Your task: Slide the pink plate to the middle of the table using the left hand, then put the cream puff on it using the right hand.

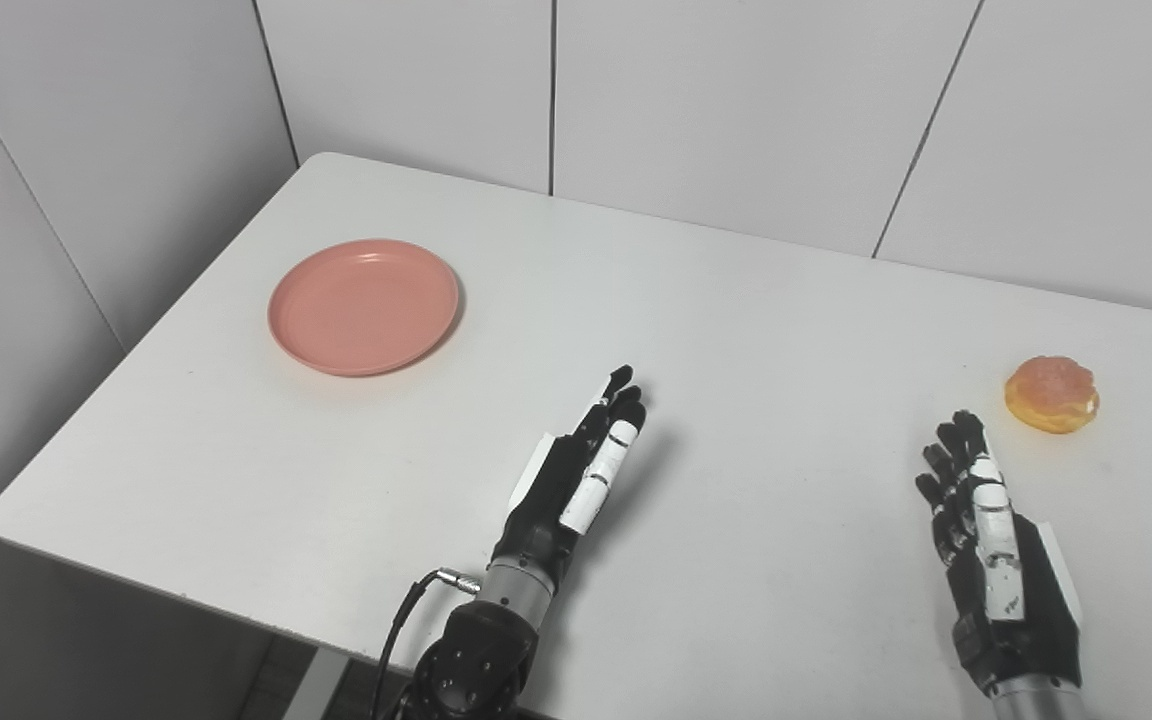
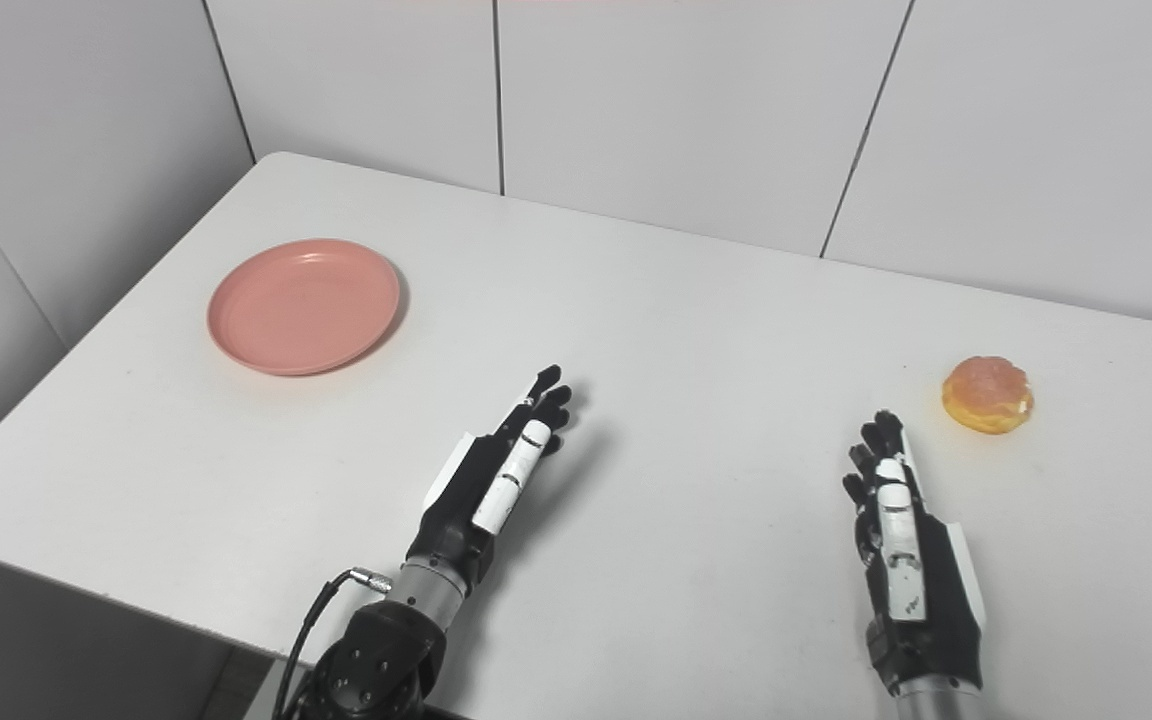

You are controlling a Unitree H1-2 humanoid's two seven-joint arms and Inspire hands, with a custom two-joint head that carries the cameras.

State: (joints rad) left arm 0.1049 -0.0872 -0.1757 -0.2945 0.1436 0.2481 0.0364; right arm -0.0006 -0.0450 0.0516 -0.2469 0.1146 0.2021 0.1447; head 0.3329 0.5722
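A pink plate lies flat on the far left part of the white table, with nothing on it. A golden cream puff sits on the table at the right. My left hand is near the table's front middle, fingers stretched out and pointing away, well right of and nearer than the plate; it holds nothing. My right hand is open at the front right, its fingertips a short way below and left of the cream puff, not touching it.
The table's left edge is close to the plate's side. White panelled walls stand right behind the table. A cable loops off the left wrist.
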